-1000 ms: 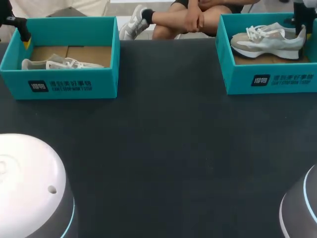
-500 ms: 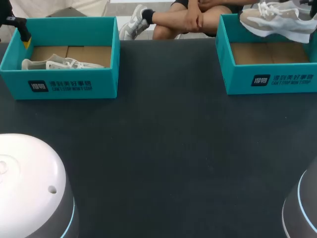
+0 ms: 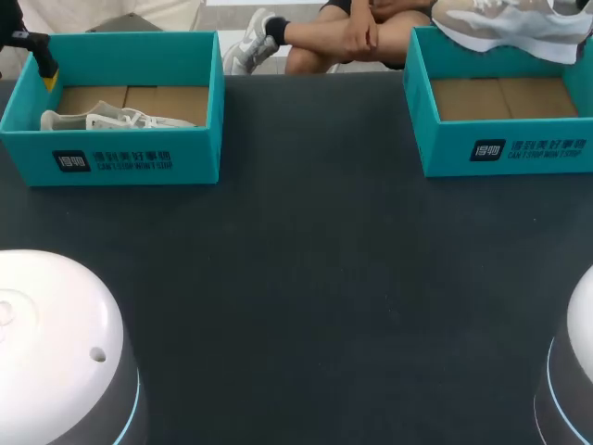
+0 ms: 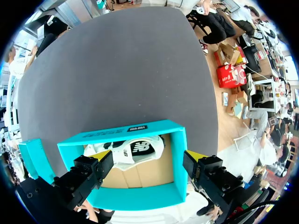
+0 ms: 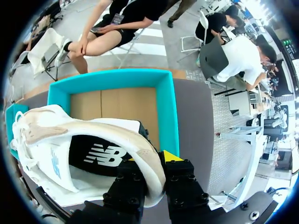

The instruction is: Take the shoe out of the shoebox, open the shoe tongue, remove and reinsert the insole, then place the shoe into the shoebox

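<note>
White-and-beige mesh sneaker [image 3: 505, 23] hangs above the open teal cardboard shoebox [image 3: 500, 148], heel collar pinched by the right end effector [image 5: 150, 159], left end effector [image 4: 148, 158] spread over the other teal box [image 3: 139, 158]: take-out looks nearly done, and next it needs setting down on the dark tabletop [image 3: 306, 278].

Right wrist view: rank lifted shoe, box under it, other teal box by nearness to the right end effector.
1. Lifted shoe: heel in the right end effector.
2. Box under it: just ahead.
3. Other teal box: beyond the toe.
</note>
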Tool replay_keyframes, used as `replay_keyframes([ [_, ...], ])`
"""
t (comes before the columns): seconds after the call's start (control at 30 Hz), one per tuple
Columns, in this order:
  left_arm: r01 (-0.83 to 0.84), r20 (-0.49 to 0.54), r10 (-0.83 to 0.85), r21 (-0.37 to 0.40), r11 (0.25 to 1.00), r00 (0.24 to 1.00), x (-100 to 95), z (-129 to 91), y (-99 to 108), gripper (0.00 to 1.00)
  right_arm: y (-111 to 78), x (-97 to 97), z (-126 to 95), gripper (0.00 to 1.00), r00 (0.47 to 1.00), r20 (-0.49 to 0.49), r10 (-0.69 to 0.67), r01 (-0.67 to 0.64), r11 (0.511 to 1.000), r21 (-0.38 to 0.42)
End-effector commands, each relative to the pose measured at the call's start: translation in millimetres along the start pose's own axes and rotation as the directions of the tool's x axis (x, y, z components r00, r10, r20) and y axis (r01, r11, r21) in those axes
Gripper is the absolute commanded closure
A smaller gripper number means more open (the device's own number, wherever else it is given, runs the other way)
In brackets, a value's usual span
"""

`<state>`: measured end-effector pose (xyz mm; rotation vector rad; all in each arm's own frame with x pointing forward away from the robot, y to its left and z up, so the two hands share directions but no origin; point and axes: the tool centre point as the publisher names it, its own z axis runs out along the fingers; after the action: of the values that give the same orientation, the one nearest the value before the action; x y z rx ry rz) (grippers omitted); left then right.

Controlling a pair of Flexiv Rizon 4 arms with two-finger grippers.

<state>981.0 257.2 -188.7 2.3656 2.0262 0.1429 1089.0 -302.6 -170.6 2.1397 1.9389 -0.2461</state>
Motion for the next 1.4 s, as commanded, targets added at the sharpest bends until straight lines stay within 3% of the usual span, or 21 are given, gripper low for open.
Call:
replay_keyframes([
  [0.03,0.000,-0.001,0.000,-0.003,1.000,1.000,-0.1,0,-1,0.00,-46.8,2.8,-24,1.00,1.000,0.010,0.006,-0.004,0.984,-0.178],
  [0.57,0.000,-0.001,0.000,-0.003,1.000,1.000,-0.1,0,-1,0.00,-46.8,2.8,-24,1.00,1.000,0.010,0.006,-0.004,0.984,-0.178],
  [0.83,0.000,-0.001,0.000,-0.003,1.000,1.000,-0.1,0,-1,0.00,-128.9,49.3,-35,1.00,0.996,0.094,0.000,0.016,0.987,-0.162],
  [1.0,0.000,-0.001,0.000,-0.003,1.000,1.000,-0.1,0,-1,0.00,-173.1,82.7,-47,1.00,0.996,0.091,-0.023,0.038,0.985,-0.170],
  [1.4,0.000,-0.001,0.000,-0.003,1.000,1.000,-0.1,0,-1,0.00,-242.9,158.9,-65,1.00,0.996,0.066,-0.053,0.065,0.980,-0.188],
])
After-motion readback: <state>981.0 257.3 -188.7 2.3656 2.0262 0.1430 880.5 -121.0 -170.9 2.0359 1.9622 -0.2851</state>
